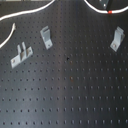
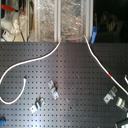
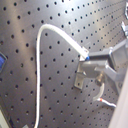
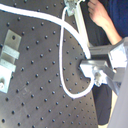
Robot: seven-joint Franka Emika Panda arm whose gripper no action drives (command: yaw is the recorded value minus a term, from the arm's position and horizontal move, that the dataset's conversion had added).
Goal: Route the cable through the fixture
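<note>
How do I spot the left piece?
On the black holed board, in the first exterior view, stand three grey brackets. The left bracket is nearest the first exterior view's left. It has a flat base with two uprights; the middle bracket and right bracket have them too.

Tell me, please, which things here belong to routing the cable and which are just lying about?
Job: cable; fixture.
Lying about: none of the brackets.

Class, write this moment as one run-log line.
phase: pre-routing | cable: outside fixture | gripper: at cable, grip unclear
</note>
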